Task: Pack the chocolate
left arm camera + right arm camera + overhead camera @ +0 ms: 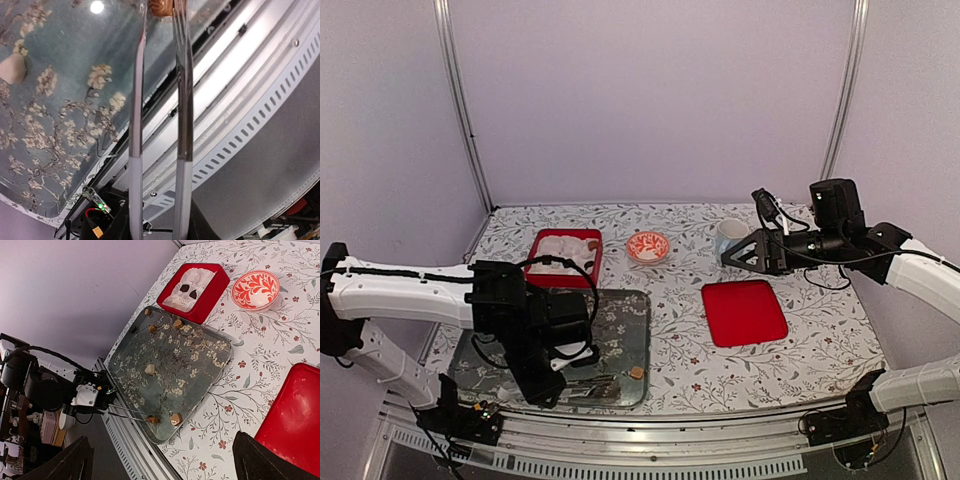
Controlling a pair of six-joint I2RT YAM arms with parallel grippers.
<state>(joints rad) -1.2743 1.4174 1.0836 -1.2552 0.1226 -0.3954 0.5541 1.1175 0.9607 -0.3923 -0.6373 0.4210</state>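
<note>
I'm seeing the left gripper (148,417) pinching a caramel-brown chocolate lump (161,6) above the tray's (210,347) near edge. Other caramel and cream pieces (175,419) are lying scattered there. Right gripper (735,255) is hanging wide open, empty.

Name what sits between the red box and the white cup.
The red-and-white patterned bowl, between red box and white cup; top view shows it.

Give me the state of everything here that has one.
Left gripper, fingertips holding a caramel piece above the tray.
Right gripper, open, holding nothing.
Red box, open, two dark pieces inside.
Red lid, off, flat on the table.
Bowl, upright, empty.
Tray, loose chocolates scattered on it.
</note>
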